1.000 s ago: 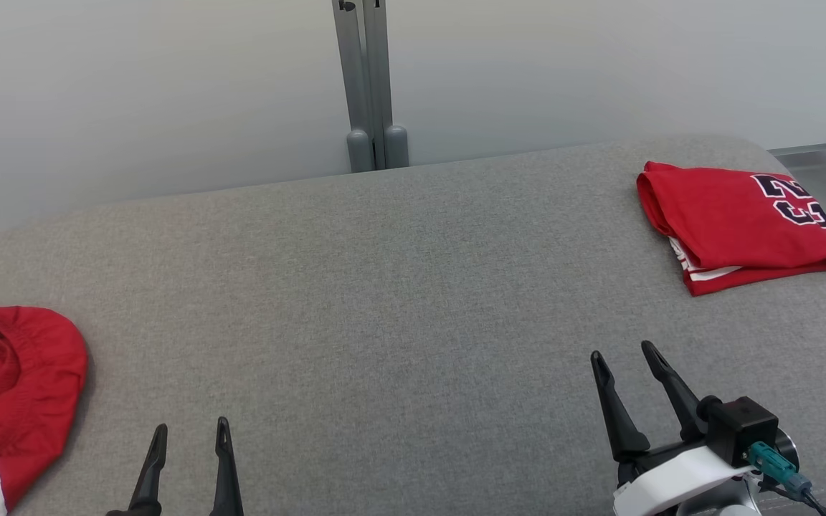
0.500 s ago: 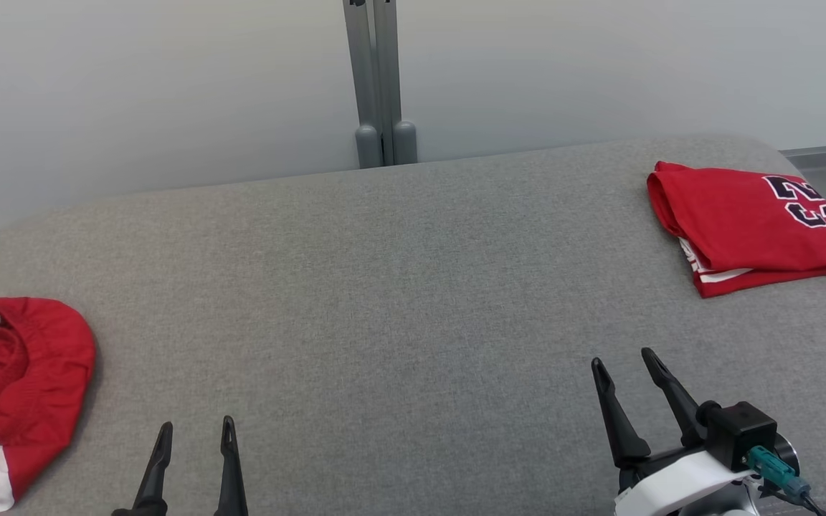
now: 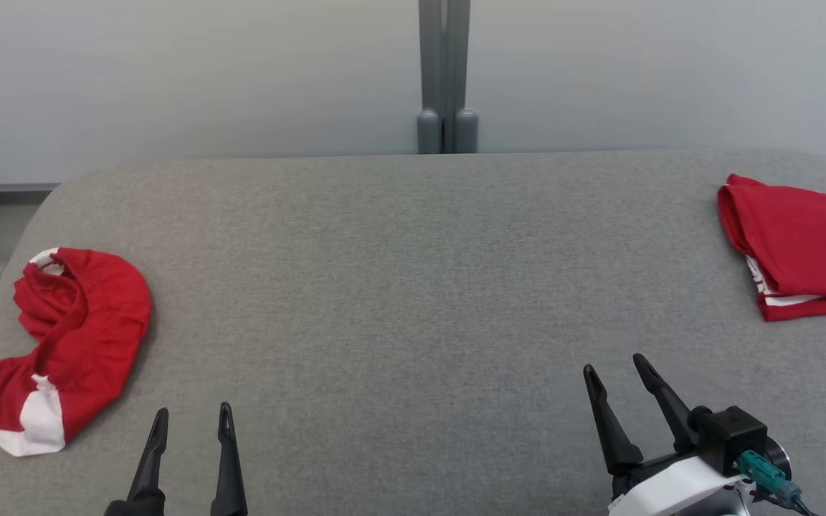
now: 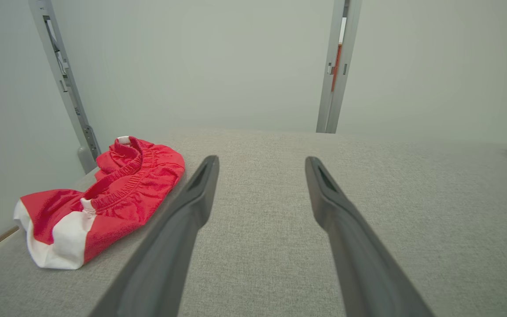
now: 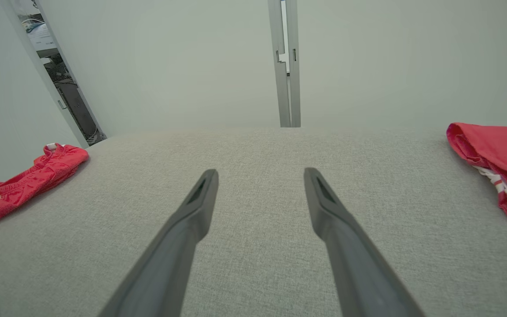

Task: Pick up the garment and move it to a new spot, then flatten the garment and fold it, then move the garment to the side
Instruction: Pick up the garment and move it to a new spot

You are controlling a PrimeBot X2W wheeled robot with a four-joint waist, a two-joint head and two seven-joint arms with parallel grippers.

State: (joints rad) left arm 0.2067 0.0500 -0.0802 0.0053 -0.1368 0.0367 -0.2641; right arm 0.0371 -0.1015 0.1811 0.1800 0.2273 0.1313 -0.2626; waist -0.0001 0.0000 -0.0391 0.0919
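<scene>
A crumpled red garment [image 3: 76, 344] with white trim lies bunched at the left end of the grey padded table [image 3: 413, 272]; it also appears in the left wrist view [image 4: 117, 193] and, small, in the right wrist view [image 5: 29, 180]. My left gripper [image 3: 193, 412] hovers open just right of it, nothing between its fingers [image 4: 261, 160]. My right gripper [image 3: 614, 364] stands open and empty over the near right of the table [image 5: 260, 172]. A second red garment [image 3: 800, 244], folded and bearing dark numerals, rests at the far right [image 5: 500, 163].
A grey metal post [image 3: 446, 72] rises against the pale wall behind the table's far edge. The table's left edge runs close to the crumpled garment. Bare grey fabric stretches between the two garments.
The whole head picture has shifted right, so the camera has turned left. Both garments lie as before, and both grippers stay open.
</scene>
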